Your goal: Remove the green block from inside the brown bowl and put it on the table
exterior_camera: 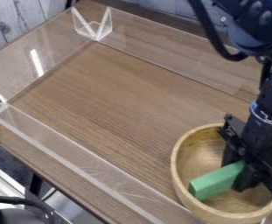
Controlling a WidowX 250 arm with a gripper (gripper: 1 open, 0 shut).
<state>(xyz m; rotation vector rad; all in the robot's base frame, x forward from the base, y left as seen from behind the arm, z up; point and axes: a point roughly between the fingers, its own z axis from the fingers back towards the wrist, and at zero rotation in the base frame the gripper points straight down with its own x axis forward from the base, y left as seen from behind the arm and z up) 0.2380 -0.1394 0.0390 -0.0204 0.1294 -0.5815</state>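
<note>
The brown bowl (pixel 191 153) sits at the lower right of the table (pixel 103 105). Inside it the green block (pixel 216 182) lies tilted, its right end raised between the black fingers of my gripper (pixel 250 169). The gripper points straight down into the bowl and is shut on that end of the block. The block's left end still hangs low, close to the bowl's floor. The fingertips themselves are partly hidden by the block.
Low clear acrylic walls (pixel 56 144) edge the table at the front and left. A clear folded acrylic piece (pixel 91 24) stands at the back left corner. My dark arm (pixel 249 31) reaches down from the top right.
</note>
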